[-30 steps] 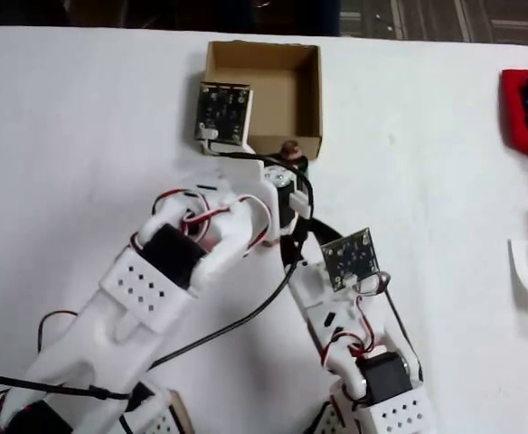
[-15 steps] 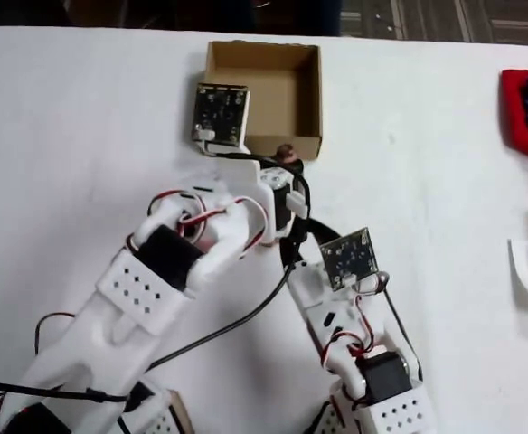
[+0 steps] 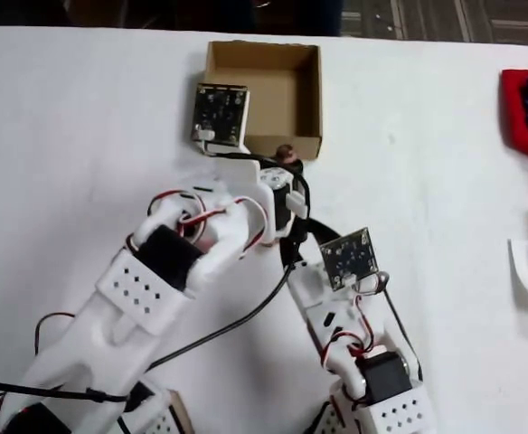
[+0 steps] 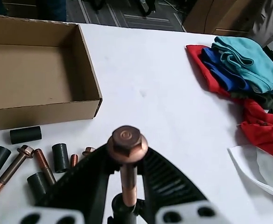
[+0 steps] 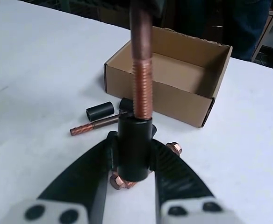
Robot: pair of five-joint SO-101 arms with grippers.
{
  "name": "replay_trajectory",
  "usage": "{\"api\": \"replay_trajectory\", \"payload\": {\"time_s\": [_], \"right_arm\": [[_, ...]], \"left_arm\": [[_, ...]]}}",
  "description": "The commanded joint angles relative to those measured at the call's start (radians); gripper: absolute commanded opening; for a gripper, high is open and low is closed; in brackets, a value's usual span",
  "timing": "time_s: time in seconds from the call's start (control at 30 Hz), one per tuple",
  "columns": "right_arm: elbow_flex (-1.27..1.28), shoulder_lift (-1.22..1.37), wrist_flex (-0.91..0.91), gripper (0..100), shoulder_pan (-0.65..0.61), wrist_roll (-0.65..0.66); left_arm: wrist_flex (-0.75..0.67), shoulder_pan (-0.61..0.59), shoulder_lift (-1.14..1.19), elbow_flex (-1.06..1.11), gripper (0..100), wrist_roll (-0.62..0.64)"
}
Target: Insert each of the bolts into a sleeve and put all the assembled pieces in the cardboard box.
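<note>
Bolt (image 4: 127, 140) in left claw (image 4: 125, 173), end inside sleeve (image 5: 134, 147) in right claw (image 5: 132, 163)

Loose bolts (image 4: 8, 171) and sleeves (image 4: 60, 157) clutter the table (image 4: 164, 102) just before the open-topped cardboard box (image 4: 38, 109).
</note>
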Motion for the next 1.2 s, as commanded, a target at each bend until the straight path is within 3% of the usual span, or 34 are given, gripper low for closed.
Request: {"api": "replay_trajectory", "payload": {"time_s": [0.0,0.43,0.73,1.0,1.17], "right_arm": [[-0.066,-0.021,-0.018,2.1,0.024,0.009],[-0.075,-0.021,-0.019,2.1,0.064,0.009],[-0.129,-0.021,0.039,2.1,0.064,0.009],[-0.129,-0.021,0.039,2.1,0.065,0.009],[-0.129,-0.021,0.039,2.1,0.070,0.009]], "left_arm": [[0.002,0.005,-0.035,-0.008,3,0.003],[-0.008,0.014,-0.026,0.008,3,0.009],[-0.158,0.014,-0.034,0.154,3,0.006],[-0.103,0.109,-0.035,0.197,3,-0.002],[-0.089,0.112,-0.037,0.196,3,-0.098]]}}
